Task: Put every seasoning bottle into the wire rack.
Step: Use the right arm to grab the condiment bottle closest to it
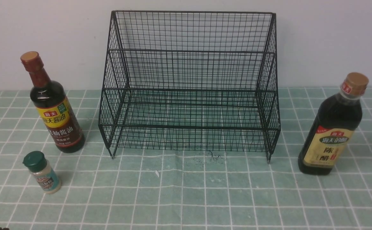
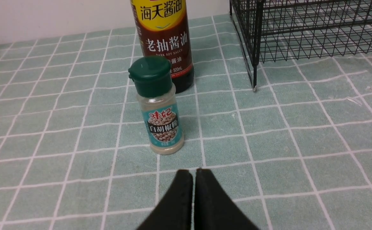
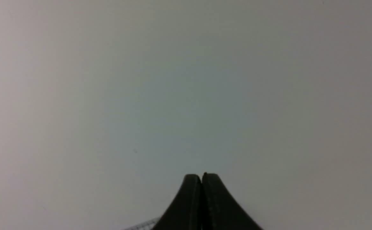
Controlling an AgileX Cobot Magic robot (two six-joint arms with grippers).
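The left gripper [image 2: 194, 171] has its black fingers pressed together on nothing, pointing at the tiny green-capped clear shaker [image 2: 157, 105] on the green checked tablecloth [image 1: 186, 198]. Just behind the shaker stands the tall dark soy bottle with a yellow label [image 2: 165, 41]. The large black two-tier wire-mesh rack [image 1: 190, 126] sits mid-table. The wider, tan-capped dark vinegar bottle [image 1: 332, 127] stands apart on the rack's right (all three bottles are upright and outside the rack). The right gripper [image 3: 202, 175], also closed and empty, faces a blank grey wall.

The left end effector [image 2: 194, 174] is seen closed, its tips pressed together; the right end effector [image 3: 202, 177] is likewise seen closed
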